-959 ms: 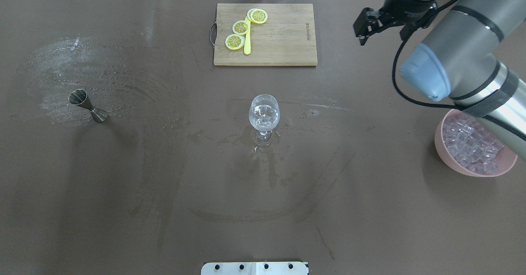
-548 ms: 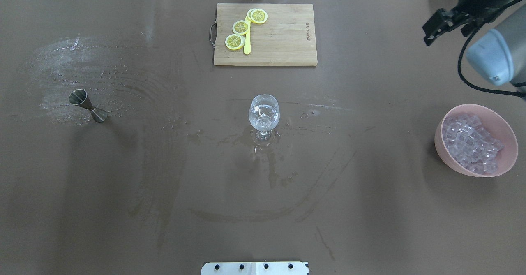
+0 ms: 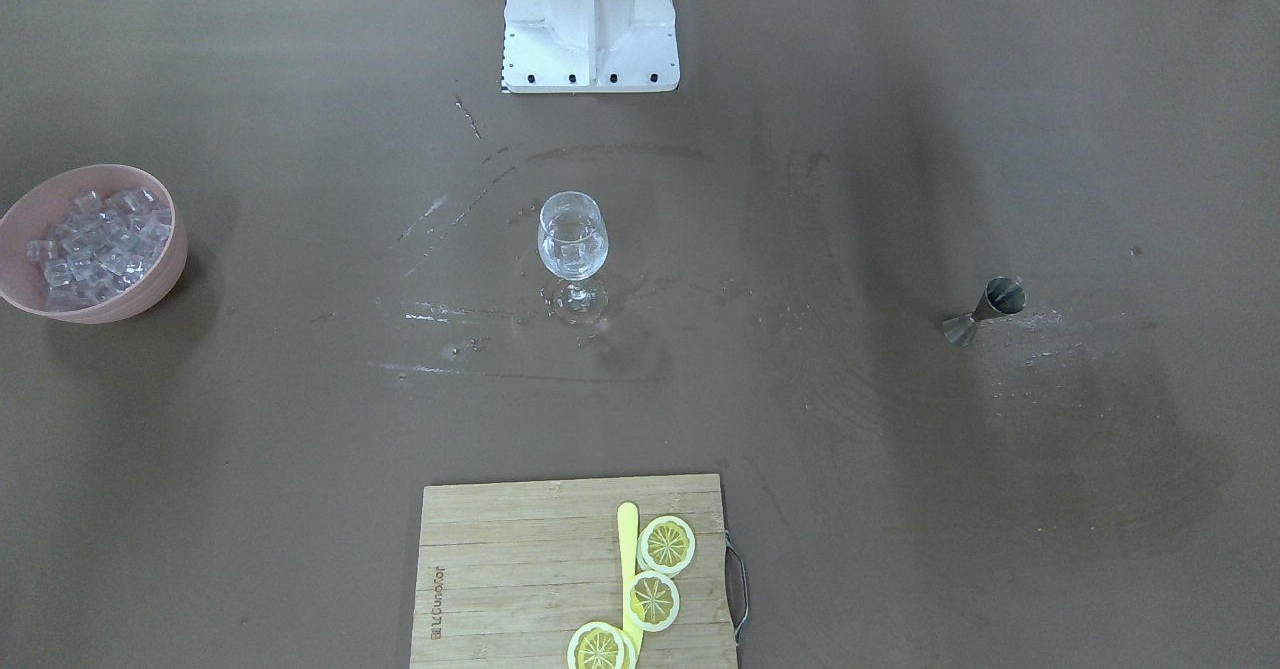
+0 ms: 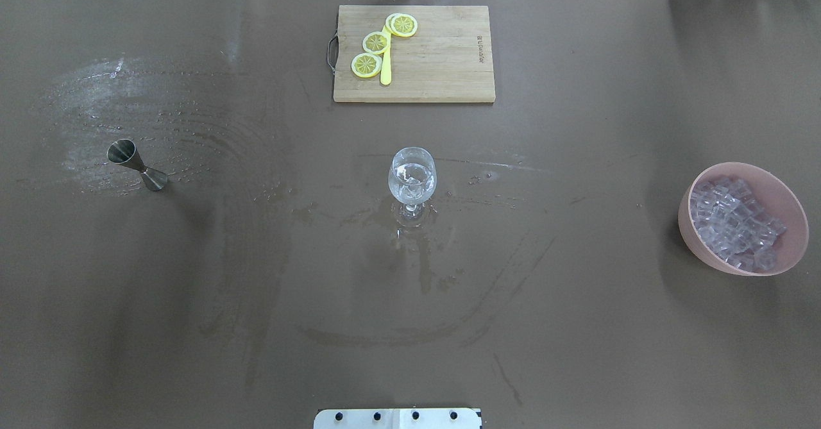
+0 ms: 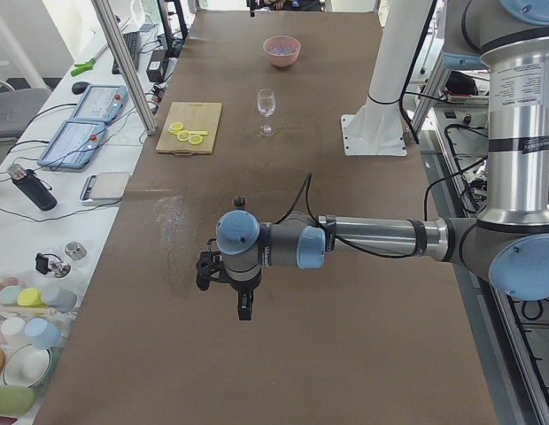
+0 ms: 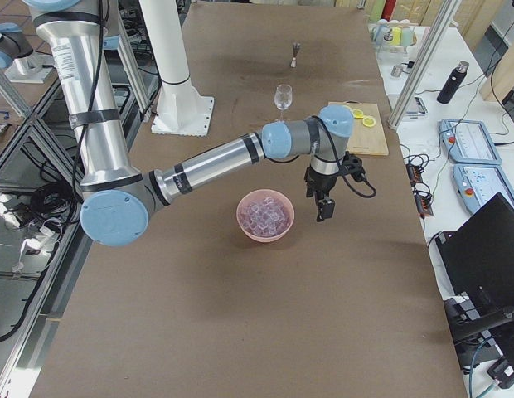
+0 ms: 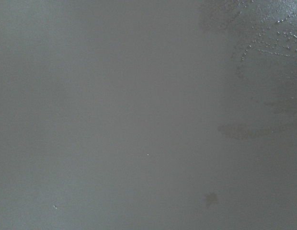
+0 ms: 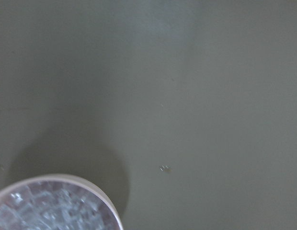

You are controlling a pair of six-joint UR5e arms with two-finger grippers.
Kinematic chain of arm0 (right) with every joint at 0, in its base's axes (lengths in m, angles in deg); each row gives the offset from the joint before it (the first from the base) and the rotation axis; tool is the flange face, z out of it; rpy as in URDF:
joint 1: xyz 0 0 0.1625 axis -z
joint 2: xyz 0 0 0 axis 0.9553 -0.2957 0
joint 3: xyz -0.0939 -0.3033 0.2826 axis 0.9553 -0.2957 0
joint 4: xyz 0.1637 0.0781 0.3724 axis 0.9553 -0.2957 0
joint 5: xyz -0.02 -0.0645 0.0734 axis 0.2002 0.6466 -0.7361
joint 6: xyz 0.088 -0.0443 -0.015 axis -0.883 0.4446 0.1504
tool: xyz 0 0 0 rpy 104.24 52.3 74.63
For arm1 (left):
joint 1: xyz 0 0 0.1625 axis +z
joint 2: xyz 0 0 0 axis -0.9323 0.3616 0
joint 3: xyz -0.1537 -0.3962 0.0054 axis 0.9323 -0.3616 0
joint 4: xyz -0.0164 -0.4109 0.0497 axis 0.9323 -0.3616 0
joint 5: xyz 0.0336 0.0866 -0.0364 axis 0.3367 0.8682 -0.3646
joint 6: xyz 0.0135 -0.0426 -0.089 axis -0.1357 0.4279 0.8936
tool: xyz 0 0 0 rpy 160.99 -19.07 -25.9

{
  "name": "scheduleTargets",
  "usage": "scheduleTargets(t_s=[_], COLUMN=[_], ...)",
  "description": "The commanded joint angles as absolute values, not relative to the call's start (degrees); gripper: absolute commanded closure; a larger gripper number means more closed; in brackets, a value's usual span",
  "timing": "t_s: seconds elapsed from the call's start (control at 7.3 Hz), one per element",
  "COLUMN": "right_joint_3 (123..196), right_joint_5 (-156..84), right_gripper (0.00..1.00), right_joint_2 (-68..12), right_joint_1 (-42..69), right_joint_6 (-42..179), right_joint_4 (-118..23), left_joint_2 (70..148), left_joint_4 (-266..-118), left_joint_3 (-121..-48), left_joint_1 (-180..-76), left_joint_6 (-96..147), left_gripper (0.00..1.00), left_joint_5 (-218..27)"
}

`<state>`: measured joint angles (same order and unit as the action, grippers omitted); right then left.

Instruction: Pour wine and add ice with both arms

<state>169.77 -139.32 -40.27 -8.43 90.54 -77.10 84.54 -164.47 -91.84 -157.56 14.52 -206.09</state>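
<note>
The jaws of the left arm and right arm are wide open. The ice fills a pink bowl by the counter's right edge.

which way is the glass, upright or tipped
Upright: the glass stands on its foot with the rim up, and the side views show its stem vertical.

Table: brown cover, wet streaks before you.
Bench: white, cluttered, along your table's side.
Post: aluminium, upright at bench edge.
</note>
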Motion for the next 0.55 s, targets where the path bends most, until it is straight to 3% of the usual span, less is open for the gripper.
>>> scheduleTargets(t_s=[0.0,0.41], right_joint_3=[167.78,167.32], right_joint_5=[-135.29,-134.92], right_gripper=[0.00,0.00], right_joint_2=[-48.91,-54.91], right_joint_1=[-12.88,-16.92], right_joint_6=[96.80,97.17], right_joint_4=[-76.96,-76.61], left_joint_2=[84.79,84.88], left_joint_4=[-163.87,-164.31], left_joint_3=[-92.50,-92.50], left_joint_1=[-157.22,-157.22], left_joint_6=[14.45,14.45], left_gripper=[0.01,0.01], left_joint_5=[-205.59,-205.59])
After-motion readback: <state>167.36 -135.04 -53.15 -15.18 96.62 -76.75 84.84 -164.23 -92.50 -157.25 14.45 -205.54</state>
